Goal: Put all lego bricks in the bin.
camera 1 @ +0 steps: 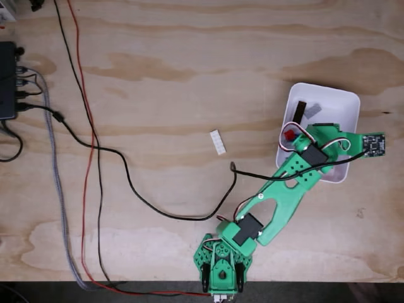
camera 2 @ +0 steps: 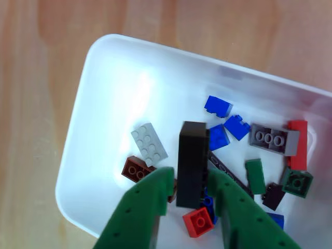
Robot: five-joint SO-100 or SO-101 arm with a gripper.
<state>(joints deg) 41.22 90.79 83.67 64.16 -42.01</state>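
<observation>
Lego bricks (camera 2: 267, 138) in bin (camera 1: 344, 104) | plywood table (camera 1: 158, 76), cables (camera 1: 95, 151) | end effector (camera 2: 189, 187) grips black brick (camera 2: 192, 163)

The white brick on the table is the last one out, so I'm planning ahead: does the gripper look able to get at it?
Probably yes: the white brick lies alone on bare wood, but the gripper first must drop its black brick into the bin.

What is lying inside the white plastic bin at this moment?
In the shallow white plastic bin lie small lego bricks in grey, blue, red, green and brown. The green pincer holds a black brick above them, covering some bricks underneath.
</observation>
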